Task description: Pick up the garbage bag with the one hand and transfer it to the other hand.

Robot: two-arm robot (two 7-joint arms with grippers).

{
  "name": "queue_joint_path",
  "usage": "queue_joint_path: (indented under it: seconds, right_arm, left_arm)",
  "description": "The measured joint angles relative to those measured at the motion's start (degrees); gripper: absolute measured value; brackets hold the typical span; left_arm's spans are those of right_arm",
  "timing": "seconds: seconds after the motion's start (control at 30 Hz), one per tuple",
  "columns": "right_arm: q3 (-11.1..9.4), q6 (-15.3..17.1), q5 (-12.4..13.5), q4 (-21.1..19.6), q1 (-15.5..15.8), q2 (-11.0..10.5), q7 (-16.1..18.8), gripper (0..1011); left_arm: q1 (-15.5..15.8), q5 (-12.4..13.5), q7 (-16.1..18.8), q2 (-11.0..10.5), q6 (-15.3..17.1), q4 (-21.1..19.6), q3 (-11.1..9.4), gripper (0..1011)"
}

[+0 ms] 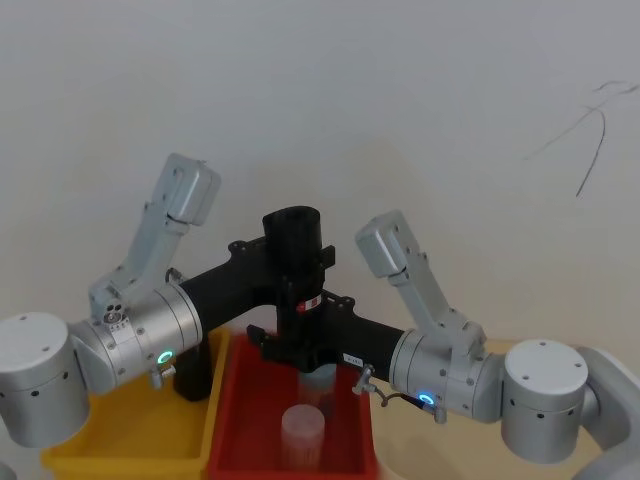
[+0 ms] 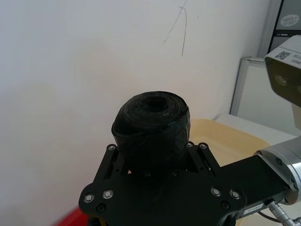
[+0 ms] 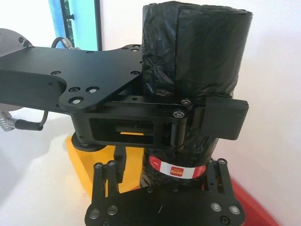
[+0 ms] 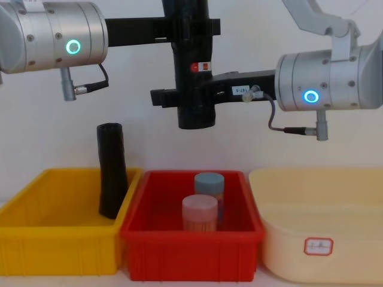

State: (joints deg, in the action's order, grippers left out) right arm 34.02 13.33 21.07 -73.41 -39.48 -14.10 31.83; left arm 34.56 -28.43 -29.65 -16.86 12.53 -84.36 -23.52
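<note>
The garbage bag [image 4: 192, 113], a thick black roll with a red-and-white sticker [image 3: 176, 170], hangs upright in the air above the red bin. My left gripper [image 4: 191, 27], on the arm with the green ring, is shut on the roll's upper part, above the sticker; its clamp shows in the right wrist view [image 3: 197, 117]. The roll's open top [image 2: 153, 106] rises past that gripper. My right gripper [image 4: 185, 95], on the arm with the blue ring, reaches in from the right and sits around the roll's lower part, just below the sticker.
Under the bag, the red bin [image 4: 191, 254] holds two jars, one blue-lidded [image 4: 209, 182] and one pinkish [image 4: 199, 212]. To the left, a slim black roll [image 4: 112, 170] leans in the yellow bin [image 4: 36, 239]. A cream tub [image 4: 317, 215] stands on the right.
</note>
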Motion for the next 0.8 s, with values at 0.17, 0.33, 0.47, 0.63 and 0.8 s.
queue_joint_path:
  seconds: [0.17, 0.33, 0.47, 0.63, 0.8]
  right_arm:
    - [0.1, -0.1, 0.0, 0.3, -0.2, 0.1, 0.0, 732]
    - [0.2, -0.1, 0.1, 0.6, -0.4, 0.2, 0.1, 568]
    - [0.2, -0.2, 0.1, 0.7, -0.4, 0.3, 0.1, 556]
    - [0.3, -0.2, 0.1, 0.8, -0.5, 0.3, 0.1, 556]
    - [0.3, -0.2, 0.2, 0.8, -0.5, 0.3, 0.1, 556]
  left_arm:
    - [0.0, 0.0, 0.0, 0.0, 0.0, 0.0, 0.0, 442]
    - [0.0, 0.0, 0.0, 0.0, 0.0, 0.0, 0.0, 442]
    - [0.0, 0.0, 0.0, 0.0, 0.0, 0.0, 0.0, 442]
    - [0.0, 0.0, 0.0, 0.0, 0.0, 0.0, 0.0, 442]
    - [0.0, 0.0, 0.0, 0.0, 0.0, 0.0, 0.0, 448]
